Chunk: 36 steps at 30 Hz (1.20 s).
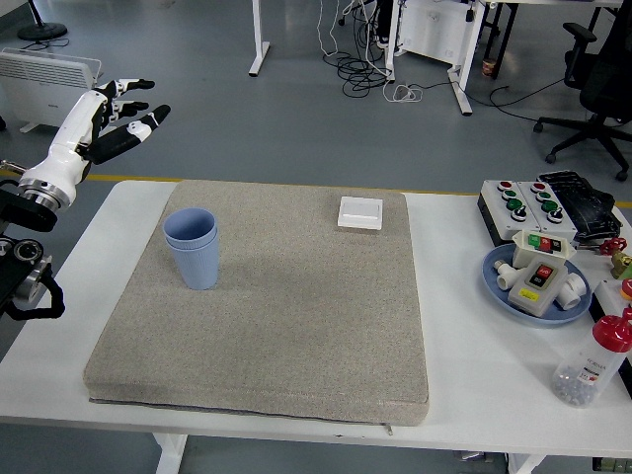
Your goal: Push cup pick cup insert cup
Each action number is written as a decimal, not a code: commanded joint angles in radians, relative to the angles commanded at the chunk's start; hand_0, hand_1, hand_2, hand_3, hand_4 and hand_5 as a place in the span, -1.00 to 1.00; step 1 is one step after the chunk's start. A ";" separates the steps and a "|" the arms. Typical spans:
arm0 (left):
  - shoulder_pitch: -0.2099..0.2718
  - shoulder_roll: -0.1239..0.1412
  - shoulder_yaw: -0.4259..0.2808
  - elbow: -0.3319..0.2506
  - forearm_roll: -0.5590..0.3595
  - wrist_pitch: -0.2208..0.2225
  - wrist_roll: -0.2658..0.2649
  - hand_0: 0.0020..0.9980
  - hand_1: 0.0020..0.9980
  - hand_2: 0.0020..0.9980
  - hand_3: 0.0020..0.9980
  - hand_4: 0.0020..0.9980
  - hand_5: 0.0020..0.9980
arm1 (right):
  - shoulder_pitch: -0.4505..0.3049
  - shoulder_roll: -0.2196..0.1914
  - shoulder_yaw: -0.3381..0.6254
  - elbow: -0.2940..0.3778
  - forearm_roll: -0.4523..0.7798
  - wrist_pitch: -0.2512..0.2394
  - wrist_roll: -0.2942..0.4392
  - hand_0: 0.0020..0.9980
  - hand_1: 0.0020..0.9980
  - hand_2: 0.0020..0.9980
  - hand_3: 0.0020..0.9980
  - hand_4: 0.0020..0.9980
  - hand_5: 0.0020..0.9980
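Note:
Two light blue cups [195,247] stand nested, one inside the other, upright on the left part of the grey mat [267,316]. My left hand [111,116] is raised well above and to the left of them, white with black fingertips, fingers spread and holding nothing. The right arm does not show.
A small white square box [360,212] lies at the mat's far edge. At the right stand a button panel [538,205], a blue plate [499,286] with switch boxes, and a red-capped bottle [592,361].

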State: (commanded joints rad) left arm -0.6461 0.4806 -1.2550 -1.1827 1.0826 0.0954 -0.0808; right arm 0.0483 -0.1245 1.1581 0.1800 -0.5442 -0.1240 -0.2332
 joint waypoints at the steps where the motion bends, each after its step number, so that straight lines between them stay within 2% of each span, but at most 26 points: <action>1: 0.029 -0.001 -0.029 -0.022 -0.039 -0.017 0.016 0.08 0.16 0.15 0.06 0.06 0.62 | 0.000 0.000 0.003 0.000 -0.004 0.000 0.000 0.45 0.30 0.30 0.16 -0.75 -0.05; 4: 0.144 -0.011 -0.128 -0.085 -0.163 -0.053 0.048 0.08 0.16 0.15 0.06 0.06 0.62 | 0.001 0.000 0.008 0.000 -0.012 0.000 0.000 0.45 0.30 0.30 0.16 -0.75 -0.05; 5: 0.185 -0.019 -0.160 -0.098 -0.208 -0.058 0.050 0.07 0.16 0.15 0.07 0.09 0.75 | 0.001 0.000 0.010 0.000 -0.014 0.000 0.000 0.45 0.30 0.30 0.16 -0.75 -0.05; 9: 0.323 -0.069 -0.273 -0.129 -0.377 -0.076 0.053 0.07 0.16 0.15 0.07 0.09 0.75 | 0.001 0.000 0.014 0.000 -0.019 0.000 0.000 0.45 0.30 0.30 0.16 -0.75 -0.05; 10: 0.360 -0.089 -0.302 -0.134 -0.423 -0.085 0.052 0.07 0.16 0.15 0.07 0.09 0.75 | 0.000 0.000 0.016 0.000 -0.021 0.000 0.000 0.45 0.30 0.30 0.16 -0.75 -0.05; 11: 0.391 -0.108 -0.326 -0.135 -0.462 -0.096 0.052 0.10 0.18 0.17 0.11 0.10 0.88 | 0.000 0.001 0.017 0.000 -0.022 0.000 0.000 0.45 0.30 0.30 0.16 -0.75 -0.05; 12: 0.421 -0.129 -0.349 -0.136 -0.499 -0.106 0.052 0.10 0.18 0.17 0.11 0.10 0.88 | 0.000 0.001 0.018 0.000 -0.024 0.000 0.000 0.45 0.30 0.30 0.16 -0.75 -0.05; 15: 0.472 -0.164 -0.385 -0.133 -0.574 -0.120 0.052 0.10 0.18 0.17 0.11 0.10 0.88 | 0.000 0.001 0.020 0.000 -0.028 0.000 -0.001 0.45 0.30 0.30 0.16 -0.75 -0.05; 16: 0.497 -0.195 -0.408 -0.127 -0.581 -0.128 0.049 0.10 0.18 0.17 0.11 0.10 0.88 | 0.000 0.001 0.021 0.000 -0.031 0.001 -0.001 0.45 0.30 0.30 0.16 -0.75 -0.05; 17: 0.516 -0.219 -0.426 -0.124 -0.584 -0.133 0.046 0.20 0.23 0.23 0.14 0.11 0.89 | 0.000 0.001 0.022 0.000 -0.032 0.001 -0.002 0.45 0.30 0.30 0.16 -0.75 -0.05; 21: 0.554 -0.287 -0.447 -0.095 -0.619 -0.143 0.029 0.20 0.23 0.23 0.14 0.11 0.89 | 0.002 0.001 0.023 0.000 -0.037 0.001 -0.003 0.45 0.30 0.30 0.16 -0.75 -0.05; 23: 0.558 -0.293 -0.436 -0.084 -0.630 -0.140 0.018 0.21 0.27 0.29 0.18 0.12 0.93 | 0.003 0.001 0.022 0.000 -0.038 0.001 -0.003 0.45 0.30 0.30 0.16 -0.75 -0.05; 28: 0.555 -0.287 -0.415 -0.071 -0.642 -0.142 0.015 0.21 0.27 0.29 0.18 0.12 0.93 | 0.003 -0.001 0.018 0.000 -0.034 0.002 -0.003 0.45 0.30 0.30 0.16 -0.75 -0.05; 29: 0.555 -0.287 -0.414 -0.071 -0.642 -0.142 0.015 0.24 0.28 0.31 0.20 0.12 0.99 | 0.003 -0.001 0.018 0.000 -0.034 0.002 -0.003 0.45 0.30 0.30 0.16 -0.75 -0.05; 36: 0.550 -0.293 -0.411 -0.054 -0.636 -0.150 0.025 0.26 0.29 0.32 0.20 0.11 1.00 | 0.000 -0.004 0.010 0.000 -0.023 0.003 -0.001 0.45 0.30 0.30 0.16 -0.75 -0.05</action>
State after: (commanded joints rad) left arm -0.0957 0.1878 -1.6656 -1.2368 0.4470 -0.0549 -0.0563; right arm 0.0487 -0.1282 1.1677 0.1800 -0.5668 -0.1215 -0.2342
